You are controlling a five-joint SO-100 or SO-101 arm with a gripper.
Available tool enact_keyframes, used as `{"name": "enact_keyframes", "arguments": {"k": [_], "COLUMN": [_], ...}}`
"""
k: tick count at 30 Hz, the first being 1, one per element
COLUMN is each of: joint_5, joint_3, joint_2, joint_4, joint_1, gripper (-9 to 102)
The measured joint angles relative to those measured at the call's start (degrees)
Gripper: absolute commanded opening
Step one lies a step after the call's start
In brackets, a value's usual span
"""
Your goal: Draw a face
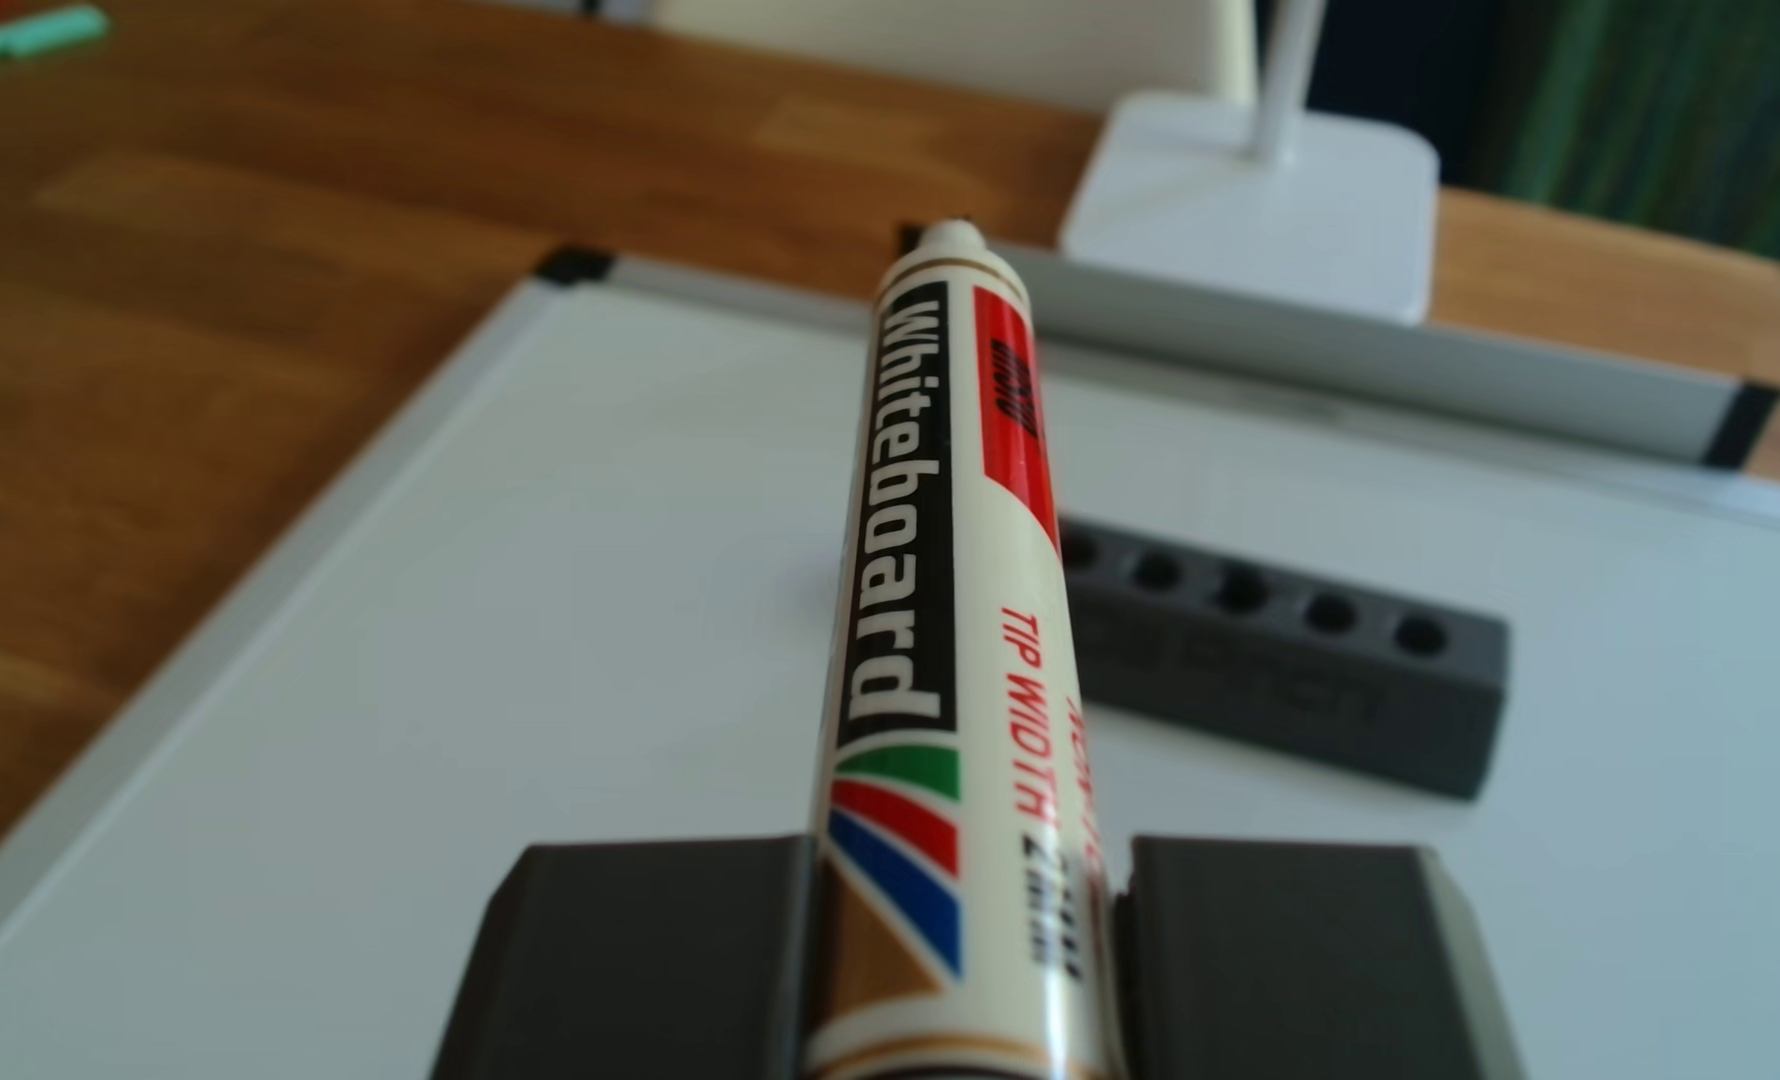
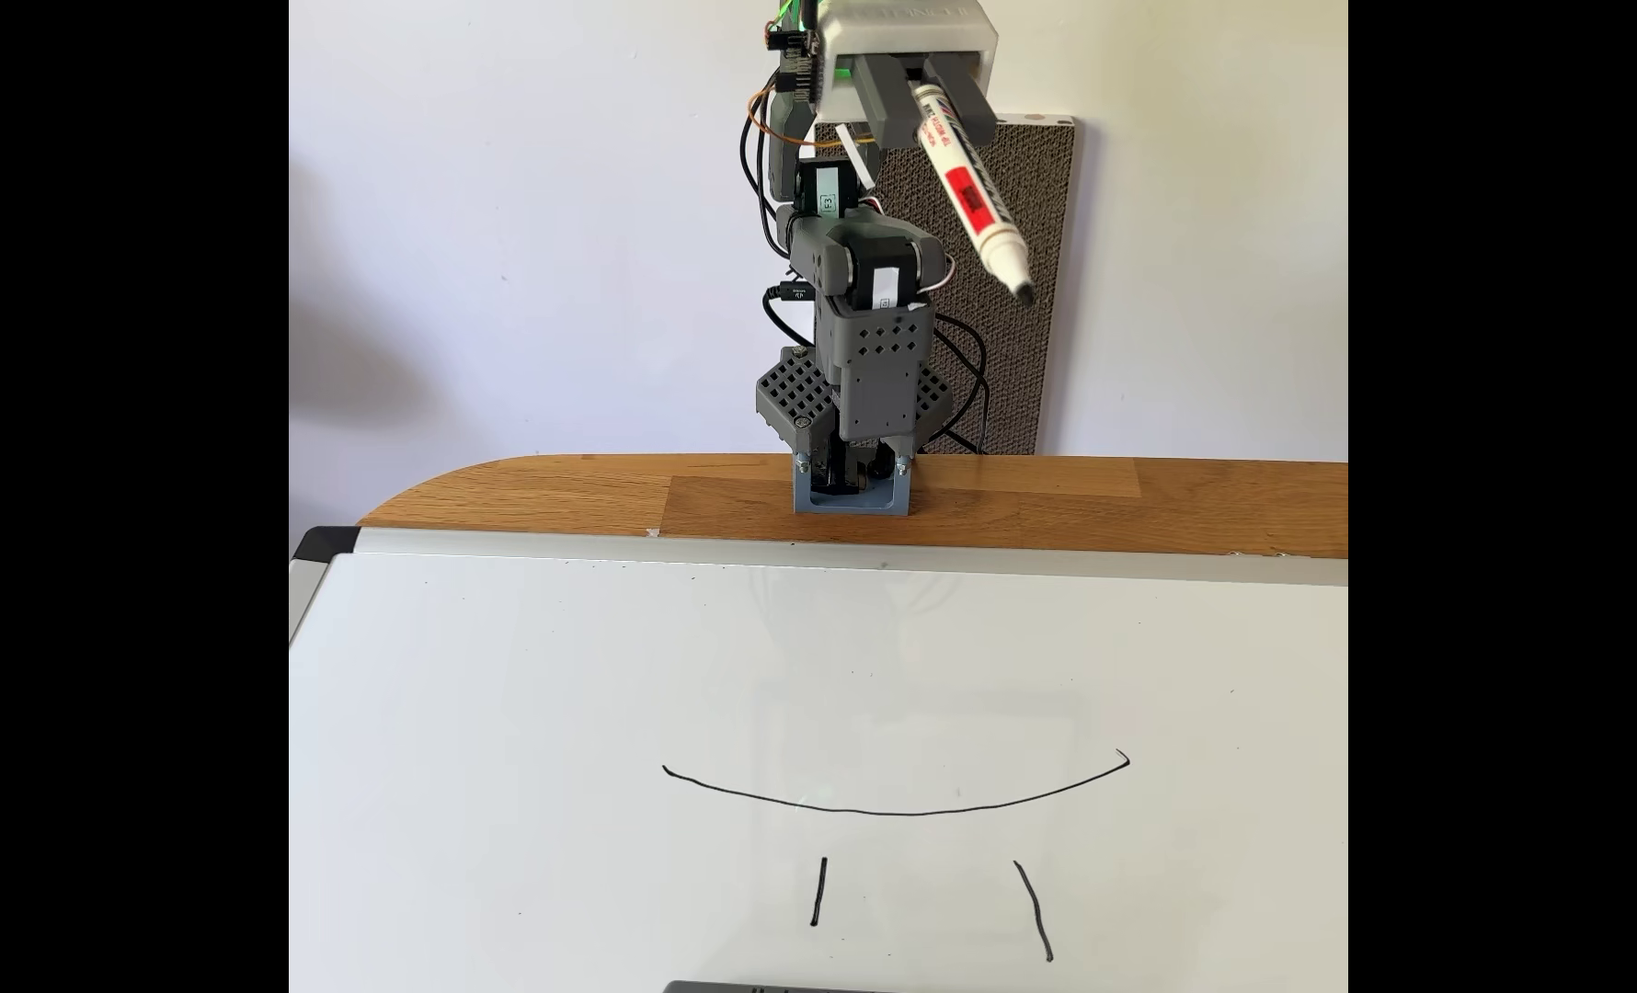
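Observation:
My gripper is raised high above the table, shut on a cream whiteboard marker whose uncapped black tip points down and to the right, well clear of the board. In the other view the marker runs up the middle from between the two dark fingers of the gripper. The whiteboard lies flat in front of the arm. It carries a long curved black line and two short strokes below it, one on the left and one on the right.
A grey block with a row of round holes rests on the whiteboard. A white stand base sits beyond the board's frame on the wooden table. A brown textured panel leans on the wall behind the arm.

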Motion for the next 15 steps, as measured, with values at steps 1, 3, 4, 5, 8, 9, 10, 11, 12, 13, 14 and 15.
{"name": "enact_keyframes", "arguments": {"k": [1, 3, 4, 5, 8, 9, 10, 11, 12, 13, 14, 15], "joint_5": [0.0, 0.0, 0.0, 0.0, 0.0, 0.0, 0.0, 0.0, 0.0, 0.0, 0.0, 0.0], "joint_3": [-0.09, -0.09, -0.09, -0.09, -0.09, -0.09, -0.09, -0.09, -0.09, -0.09, -0.09, -0.09], "joint_2": [0.0, 0.0, 0.0, 0.0, 0.0, 0.0, 0.0, 0.0, 0.0, 0.0, 0.0, 0.0], "joint_4": [0.0, 0.0, 0.0, 0.0, 0.0, 0.0, 0.0, 0.0, 0.0, 0.0, 0.0, 0.0], "joint_1": [0.79, 0.97, 0.62, 0.7, 1.23, 1.23, 1.23, 1.23, 1.23, 1.23, 1.23, 1.23], "gripper": [-1, -1, -1, -1, -1, -1, -1, -1, -1, -1, -1, -1]}}
